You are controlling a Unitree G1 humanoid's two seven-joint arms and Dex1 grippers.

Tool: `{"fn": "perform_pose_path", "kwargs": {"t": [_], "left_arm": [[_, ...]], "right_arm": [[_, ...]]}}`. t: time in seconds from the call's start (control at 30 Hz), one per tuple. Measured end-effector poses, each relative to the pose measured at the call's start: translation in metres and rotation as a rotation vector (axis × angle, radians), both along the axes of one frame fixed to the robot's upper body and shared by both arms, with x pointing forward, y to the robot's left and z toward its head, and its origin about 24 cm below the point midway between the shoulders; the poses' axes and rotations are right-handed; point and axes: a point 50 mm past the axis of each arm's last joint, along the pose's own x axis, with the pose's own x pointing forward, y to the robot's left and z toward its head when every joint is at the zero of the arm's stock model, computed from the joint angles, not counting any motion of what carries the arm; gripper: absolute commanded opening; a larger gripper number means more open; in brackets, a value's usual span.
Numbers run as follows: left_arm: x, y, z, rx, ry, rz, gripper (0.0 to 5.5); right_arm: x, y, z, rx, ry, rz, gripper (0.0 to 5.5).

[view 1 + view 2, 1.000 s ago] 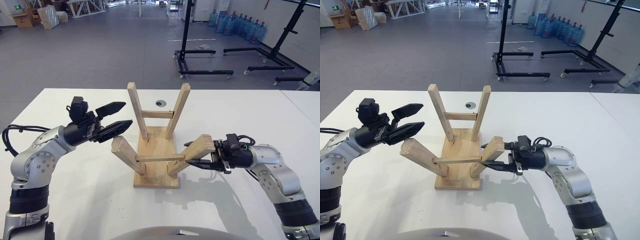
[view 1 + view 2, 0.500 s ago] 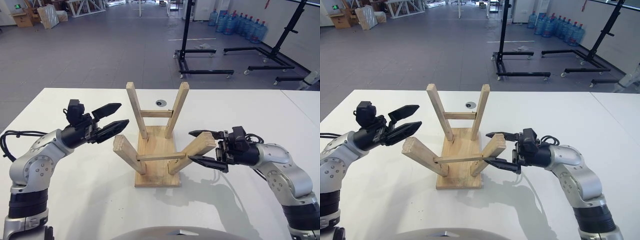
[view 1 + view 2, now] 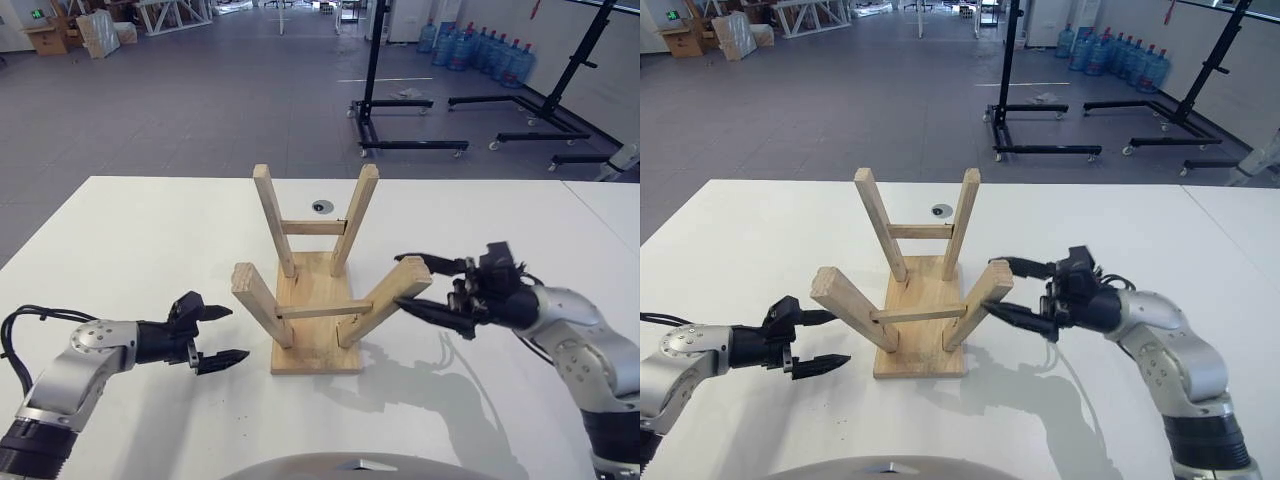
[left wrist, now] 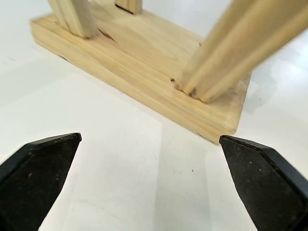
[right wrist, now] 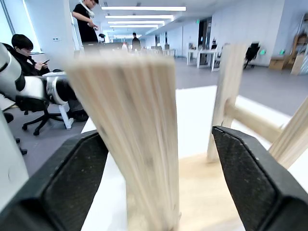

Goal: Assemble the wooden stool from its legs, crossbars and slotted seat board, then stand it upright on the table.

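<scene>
Since the left gripper (image 3: 238, 333) has dropped from its raised post beside the near left leg (image 3: 258, 300), I now have it just above the tabletop (image 3: 150, 230), near the seat board's (image 3: 310, 357) near left corner. Its jaws are wide open and hold nothing. On the other side, the right gripper (image 3: 398, 279) has let go of the near right leg (image 3: 385, 300). 1 second ago its jaws sat closed in on that leg lower down; now they stand spread wide, straddling the leg's top end without gripping it. The stool (image 3: 315, 290) has barely shifted. It rests upside down mid-tabletop, seat board flat, all 4 legs pointing up and 2 crossbars seated. I judge that assembly is done and that both arms are repositioning for the flip, the only step left. With the left jaws aimed at the board's edge, I expect a lift from there, though neither arm has a hold yet
</scene>
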Motion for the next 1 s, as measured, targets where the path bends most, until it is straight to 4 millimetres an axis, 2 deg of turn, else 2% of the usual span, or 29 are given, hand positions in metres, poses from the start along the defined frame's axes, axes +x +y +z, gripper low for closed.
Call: {"fn": "perform_pose_path", "kwargs": {"t": [0.17, 0.37, 0.5, 0.67, 0.8, 1.0], "left_arm": [[-0.006, -0.010, -0.018, -0.016, 0.039, -0.019, 5.27], [0.007, -0.024, -0.027, -0.053, 0.009, -0.034, 5.27], [0.007, -0.029, -0.030, -0.056, 0.011, -0.054, 5.27], [0.002, -0.048, -0.031, -0.099, 0.032, -0.132, 5.27], [0.005, -0.065, -0.033, -0.149, 0.062, -0.166, 5.27], [0.020, -0.094, -0.037, -0.217, 0.067, -0.161, 5.27]], "right_arm": [[0.001, 0.001, 0.026, 0.091, -0.040, 0.020, 3.77], [0.001, 0.011, 0.048, 0.150, -0.112, 0.031, 3.77], [0.005, 0.015, 0.069, 0.200, -0.228, -0.057, 3.77], [0.000, 0.016, 0.090, 0.224, -0.361, -0.138, 3.77], [0.000, 0.017, 0.100, 0.147, -0.434, -0.181, 3.77], [0.003, 0.030, 0.094, -0.030, -0.522, -0.254, 3.77]]}}
